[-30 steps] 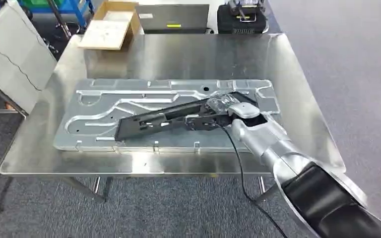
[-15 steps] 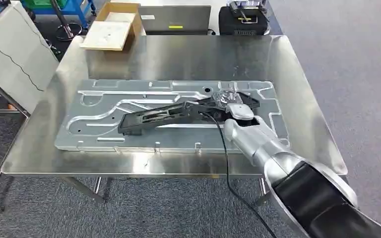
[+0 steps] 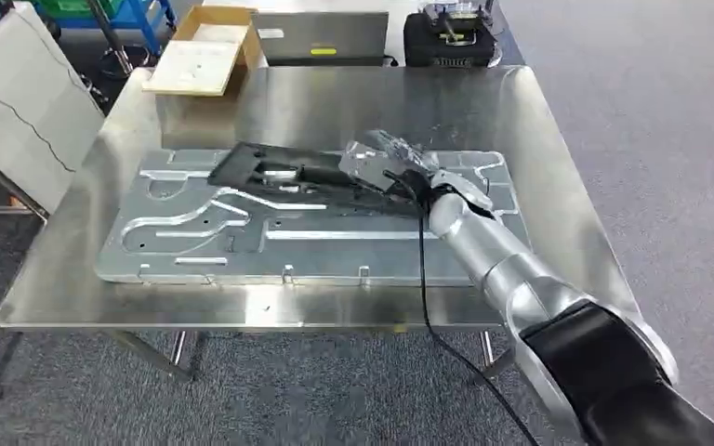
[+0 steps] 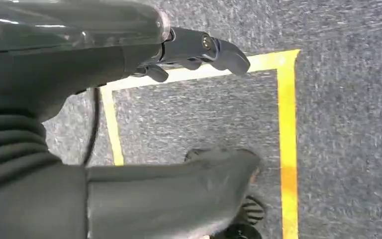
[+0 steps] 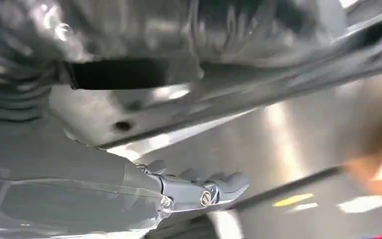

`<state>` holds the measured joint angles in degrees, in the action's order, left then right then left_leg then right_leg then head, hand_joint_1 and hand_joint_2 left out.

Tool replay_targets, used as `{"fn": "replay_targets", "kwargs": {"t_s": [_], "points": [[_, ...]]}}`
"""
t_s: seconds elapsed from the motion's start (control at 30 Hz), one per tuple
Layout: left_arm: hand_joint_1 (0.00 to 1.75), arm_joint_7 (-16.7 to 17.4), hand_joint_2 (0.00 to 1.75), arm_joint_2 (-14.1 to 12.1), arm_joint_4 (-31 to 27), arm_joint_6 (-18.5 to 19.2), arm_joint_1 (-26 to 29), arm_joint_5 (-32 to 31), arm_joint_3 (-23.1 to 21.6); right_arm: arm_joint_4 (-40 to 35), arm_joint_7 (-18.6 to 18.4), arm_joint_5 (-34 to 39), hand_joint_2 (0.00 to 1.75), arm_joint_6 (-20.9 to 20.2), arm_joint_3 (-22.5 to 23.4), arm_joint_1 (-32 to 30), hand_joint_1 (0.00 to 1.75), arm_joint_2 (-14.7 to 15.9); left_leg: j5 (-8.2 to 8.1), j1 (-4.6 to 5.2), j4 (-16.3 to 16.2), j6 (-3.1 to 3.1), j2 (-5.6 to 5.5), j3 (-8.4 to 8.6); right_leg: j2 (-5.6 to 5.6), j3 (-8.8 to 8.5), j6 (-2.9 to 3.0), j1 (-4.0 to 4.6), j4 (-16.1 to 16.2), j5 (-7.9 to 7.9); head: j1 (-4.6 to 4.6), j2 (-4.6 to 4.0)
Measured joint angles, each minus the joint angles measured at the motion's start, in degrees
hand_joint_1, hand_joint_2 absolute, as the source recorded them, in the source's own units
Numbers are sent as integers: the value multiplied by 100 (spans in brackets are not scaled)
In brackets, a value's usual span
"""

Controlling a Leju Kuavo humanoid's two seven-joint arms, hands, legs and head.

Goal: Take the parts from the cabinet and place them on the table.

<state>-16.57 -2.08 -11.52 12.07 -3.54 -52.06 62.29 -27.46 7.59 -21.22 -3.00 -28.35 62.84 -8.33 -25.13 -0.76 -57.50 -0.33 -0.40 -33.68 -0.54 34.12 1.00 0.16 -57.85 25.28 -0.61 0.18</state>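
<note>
Right hand [image 3: 439,189] carries a long black bracket-shaped part [image 3: 288,170] above the steel bench [image 3: 335,102].
Fingers clasp its near end; it hangs over the embossed aluminium panel [image 3: 242,243]. Lowering it level should prevent tipping.

A long black part [image 3: 311,174], a flat elongated bracket with cut-outs and a wider plate at its far left end, lies slantwise across the upper half of a large silver stamped metal panel [image 3: 242,243]. The right hand at its right end carries a crinkled clear plastic wrap [image 3: 386,153]. The panel lies flat on the steel table [image 3: 353,107], long side running left to right, with raised ribs, curved channels and small tabs along its near edge.
</note>
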Motion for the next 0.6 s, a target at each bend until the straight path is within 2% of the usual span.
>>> {"fn": "replay_targets", "kwargs": {"t_s": [0.03, 0.07, 0.1, 0.13, 0.2, 0.23, 0.27, 0.3, 0.37, 0.4, 0.43, 0.53, 0.57, 0.6], "points": [[0, -19, 0, 0, 0, 0, 18, 11, 11, -225, 87, 91, 0, -145, 17, -58, 0, 48, 6, 6, -2, 36, 0, -4, -1, -5, -29, 0, 16, -13, 2, 0], [0, -39, 0, 4, 0, 4, 26, 15, 17, -414, 115, 159, 0, -261, 28, -89, 0, 78, 38, -45, 43, 87, 7, 3, -3, 6, -70, 11, -6, 20, 0, 0], [0, -52, 0, 4, 0, 11, 21, 28, 24, -581, 146, 249, 0, -358, 44, -112, 0, 144, 53, -48, 52, 121, 9, 8, 3, 40, -104, -18, -118, 125, 2, 0], [0, -70, 0, 4, 0, 15, 19, 33, 35, -791, 176, 355, 0, -447, 48, -144, 0, 216, 54, -48, 52, 172, 13, -2, 18, 179, -126, -23, -429, 342, 0, 0], [0, -96, 0, 4, 0, 22, 22, 39, 50, -1174, 240, 554, 0, -522, 48, -284, 0, 349, 52, -43, 51, 190, 17, -4, 20, 597, -167, -45, -1353, 768, 0, 0], [0, -105, 0, 4, 0, 26, 27, 46, 55, -1371, 273, 649, 0, -526, 48, -392, 0, 442, 49, -43, 48, 194, 13, -5, 21, 780, -181, -54, -1738, 881, 2, 0], [0, -114, 0, 4, 0, 26, 38, 48, 61, -1578, 290, 716, 0, -526, 48, -498, 0, 537, 48, -43, 46, 194, 4, -1, 22, 848, -188, -64, -1852, 846, 2, 0], [0, -127, 0, 6, 0, 26, 47, 48, 68, -1766, 284, 727, 0, -515, 46, -590, 0, 621, 47, -43, 43, 193, -1, 3, 23, 777, -184, -72, -1671, 678, 2, 0], [0, -146, 0, 7, 0, 26, 52, 52, 94, -2125, 297, 741, 0, -454, 46, -701, 0, 772, 37, -37, 39, 177, -8, 19, 23, 329, -135, -70, -708, 160, 2, 0], [0, -149, 0, 9, 0, 22, 52, 59, 103, -2322, 363, 745, 0, -270, 46, -755, 0, 837, 29, -34, 39, 165, -6, 28, 25, 87, -89, -58, -217, -40, 2, 0], [0, -153, 0, 18, 0, 11, 48, 63, 114, -2509, 461, 756, 0, -53, 46, -835, 0, 887, 12, 1, 27, 132, -2, 20, 29, -17, -68, -8, -2, 11, 0, 0], [0, -201, 0, 24, 0, -4, 46, 66, 184, -3277, 754, 791, 0, 633, 120, -1329, 0, 1001, 19, -21, 72, 42, 4, 56, 25, -21, -35, 22, 18, 6, 2, 0], [0, -227, 0, 26, 0, -4, 47, 77, 197, -3528, 848, 778, 0, 810, 157, -1500, 0, 1032, 15, -8, 79, -1, 3, 70, 28, -37, 5, -13, 73, -19, 0, 0], [0, -278, 0, 28, 0, 0, 47, 103, 205, -3832, 1063, 705, 0, 1159, 208, -1752, 0, 1047, -64, -37, 13, -20, 13, 44, 51, -85, 37, -49, 128, -46, 0, 0]]}}
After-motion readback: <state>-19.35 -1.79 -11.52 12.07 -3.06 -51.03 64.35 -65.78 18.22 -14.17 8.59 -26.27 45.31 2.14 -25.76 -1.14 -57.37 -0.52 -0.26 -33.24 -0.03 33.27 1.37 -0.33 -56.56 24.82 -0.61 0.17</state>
